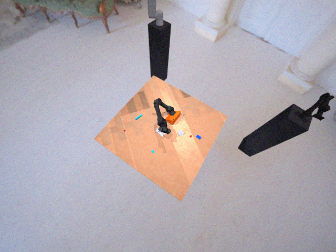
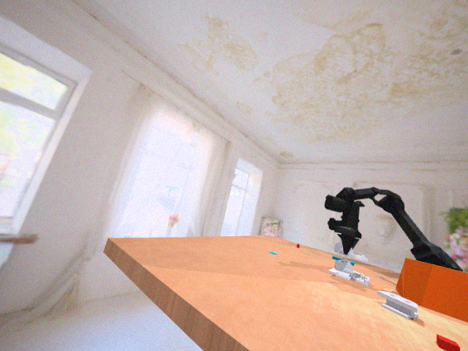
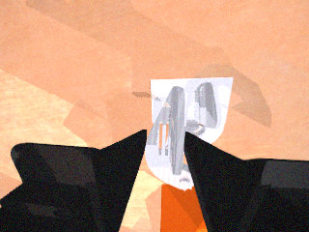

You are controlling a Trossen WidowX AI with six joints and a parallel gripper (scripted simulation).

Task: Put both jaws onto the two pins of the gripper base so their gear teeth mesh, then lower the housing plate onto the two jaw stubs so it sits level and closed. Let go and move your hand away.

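My gripper (image 2: 346, 252) (image 3: 164, 134) is shut on a white jaw (image 3: 177, 121) and holds it upright above the gripper base; slots and a toothed end with a hole show on the jaw. The white gripper base (image 1: 160, 132) (image 3: 160, 87) lies on the table, partly hidden by the held jaw in the wrist view. The other jaw (image 2: 343, 265) (image 3: 209, 103) stands on the base, at the right in the wrist view. Its seating and its pins cannot be made out. The white housing plate (image 1: 180, 133) (image 2: 398, 303) lies apart on the table.
An orange block (image 1: 173, 117) (image 2: 434, 289) stands near the arm's base. A long teal bar (image 1: 138, 117) (image 2: 337, 258), a small cyan piece (image 1: 153, 151) (image 2: 273, 252), a blue piece (image 1: 198, 137) and two red pieces (image 1: 124, 130) (image 1: 190, 136) lie on the wooden table (image 1: 173, 176).
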